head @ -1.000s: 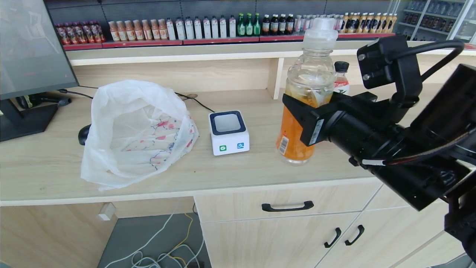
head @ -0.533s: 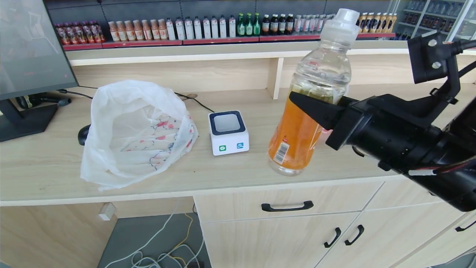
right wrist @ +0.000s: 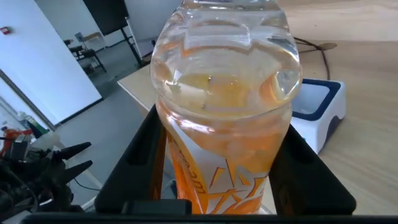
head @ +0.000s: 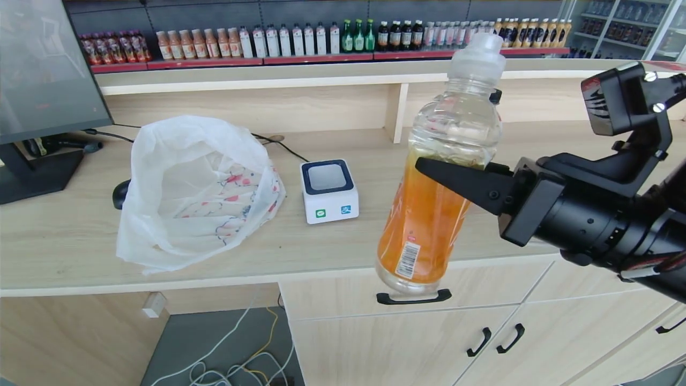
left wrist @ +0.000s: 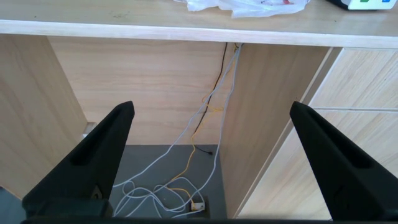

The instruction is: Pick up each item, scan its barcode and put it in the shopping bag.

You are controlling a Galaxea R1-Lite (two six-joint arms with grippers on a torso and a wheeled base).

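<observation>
Pale wood counter (head: 69, 241) with a raised back ledge. Behind it, a long shelf of drink bottles (head: 321, 40) along a dark wall.

On the counter, a small white scanner (head: 329, 190) with a dark-framed window on top. Left of the scanner and close to it, a white shopping bag (head: 195, 187), crumpled, mouth gaping upward, a red-and-blue print inside. Beyond the bag, farther left of the scanner, a dark mouse (head: 120, 193) and a monitor (head: 43, 69) on a black stand. A thin black cord running from behind the scanner to the back ledge.

Right of the scanner, a small black-capped bottle, mostly hidden behind the held one. Bare wood in front of the scanner, out to the counter's front edge. Below that edge, drawers with black handles (head: 412, 297) right of the scanner, and an open bay under the bag with loose cables (head: 236, 359) on a grey floor.

Held off the counter, right of the scanner and nearer the front edge: the bottle (head: 429, 214), clear plastic, orange drink up to about two-thirds, translucent white cap, leaning slightly with the cap away from the scanner. Barcode low on the label, facing front. Base hanging past the front edge, before a drawer handle.

Right gripper (head: 439, 171) clamped around the bottle's middle, one black finger on each side. Left gripper (left wrist: 211, 109) low before the open bay, fingers spread wide, holding nothing.
</observation>
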